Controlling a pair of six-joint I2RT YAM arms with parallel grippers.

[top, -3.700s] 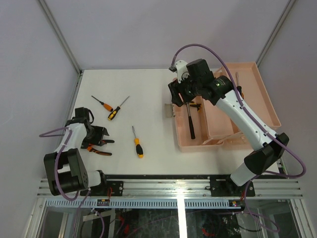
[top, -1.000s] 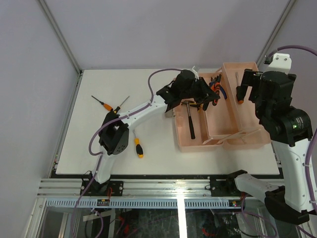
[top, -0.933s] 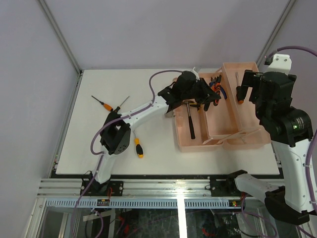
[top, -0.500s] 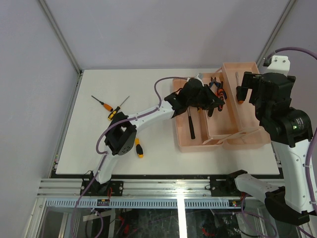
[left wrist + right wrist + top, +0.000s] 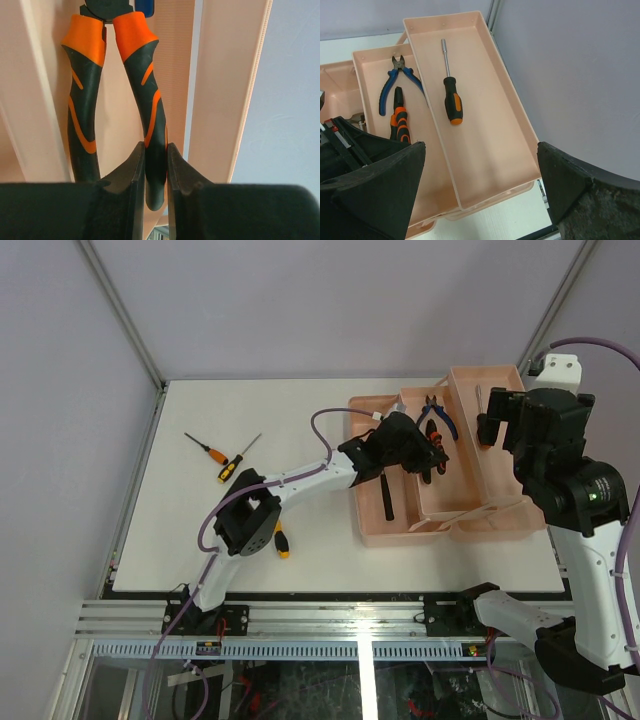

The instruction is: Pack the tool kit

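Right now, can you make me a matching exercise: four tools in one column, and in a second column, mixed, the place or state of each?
Tools
1. hammer
2. blue pliers
3. orange pliers
4. screwdriver

Places or states
A. clamped in the left gripper
B. alone in the right section of the toolbox
C. lying free in the middle tray
D. in the left section of the toolbox

Pairs: 1-D, 2-C, 3-A, 4-B
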